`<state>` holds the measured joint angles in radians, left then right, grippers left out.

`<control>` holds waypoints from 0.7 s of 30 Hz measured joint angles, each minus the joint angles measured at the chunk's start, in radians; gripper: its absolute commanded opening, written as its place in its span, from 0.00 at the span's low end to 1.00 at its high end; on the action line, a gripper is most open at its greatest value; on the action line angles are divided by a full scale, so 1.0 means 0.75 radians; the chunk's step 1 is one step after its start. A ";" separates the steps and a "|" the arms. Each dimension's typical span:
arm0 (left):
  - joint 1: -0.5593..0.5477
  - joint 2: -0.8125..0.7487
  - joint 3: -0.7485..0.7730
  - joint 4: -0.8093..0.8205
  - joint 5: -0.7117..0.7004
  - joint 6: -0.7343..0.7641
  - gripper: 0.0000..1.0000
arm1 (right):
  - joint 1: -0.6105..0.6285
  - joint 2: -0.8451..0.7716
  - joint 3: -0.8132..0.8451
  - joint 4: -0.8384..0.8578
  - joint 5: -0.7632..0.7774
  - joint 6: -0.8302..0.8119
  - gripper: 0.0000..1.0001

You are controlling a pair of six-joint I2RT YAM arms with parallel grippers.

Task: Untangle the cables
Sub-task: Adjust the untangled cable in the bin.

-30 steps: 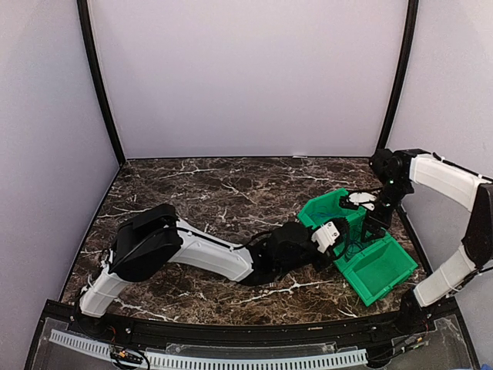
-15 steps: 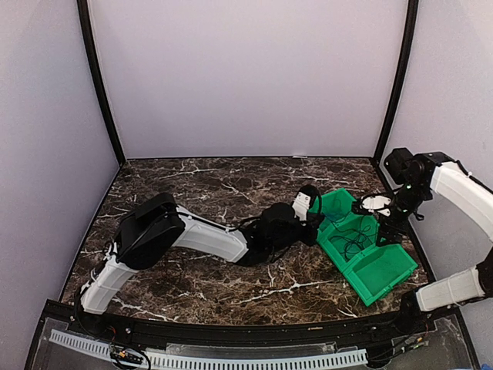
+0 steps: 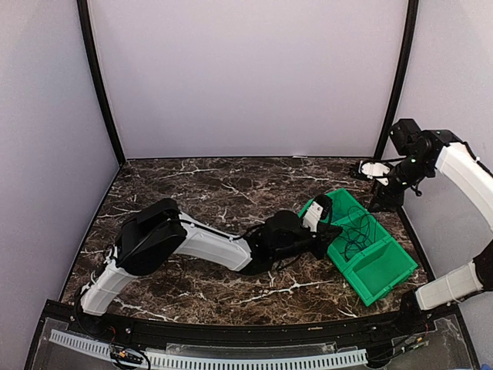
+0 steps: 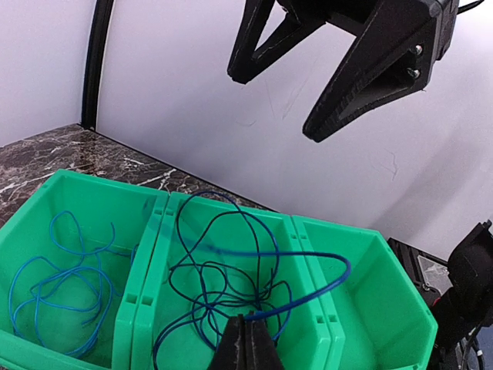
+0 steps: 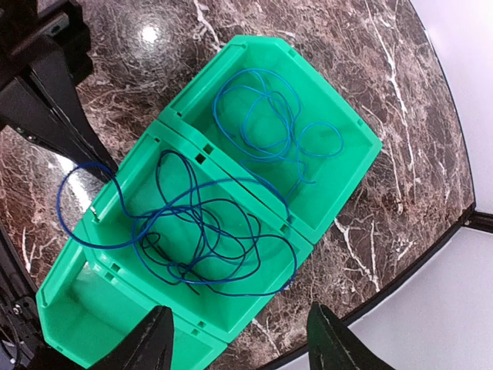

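Three green bins [image 5: 339, 166] stand in a row at the table's right. The far bin holds a bright blue cable [image 5: 269, 116]. The middle bin holds a tangle of dark blue and black cables [image 5: 200, 231]; the tangle also shows in the left wrist view [image 4: 223, 277] and the top view [image 3: 356, 231]. My left gripper [image 4: 248, 339] is at the middle bin's near edge, shut on a blue cable [image 4: 303, 297] that loops out of the tangle. My right gripper [image 5: 243, 347] is open and empty, raised above the bins; it shows in the top view [image 3: 368, 169].
The third bin [image 5: 85, 308], at the near end of the row, holds no cable. The row sits close to the table's right edge [image 5: 431, 254]. The left arm [image 3: 208, 247] lies low across the marble table towards the bins.
My right gripper has lifted up and back, away from the bins. My left gripper swung back and then returned to the middle bin's edge.
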<state>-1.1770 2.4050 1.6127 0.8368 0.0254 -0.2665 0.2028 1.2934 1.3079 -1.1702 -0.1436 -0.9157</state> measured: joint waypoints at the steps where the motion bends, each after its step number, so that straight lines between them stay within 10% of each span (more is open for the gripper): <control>1: -0.003 0.000 0.000 0.003 0.002 -0.008 0.00 | 0.000 0.000 0.014 -0.014 -0.024 -0.008 0.61; 21: -0.001 0.097 0.038 -0.016 0.062 -0.150 0.00 | 0.087 0.027 -0.184 0.073 -0.230 -0.020 0.75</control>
<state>-1.1778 2.4779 1.6413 0.8249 0.0715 -0.3790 0.2680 1.3140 1.1702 -1.1152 -0.3164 -0.9310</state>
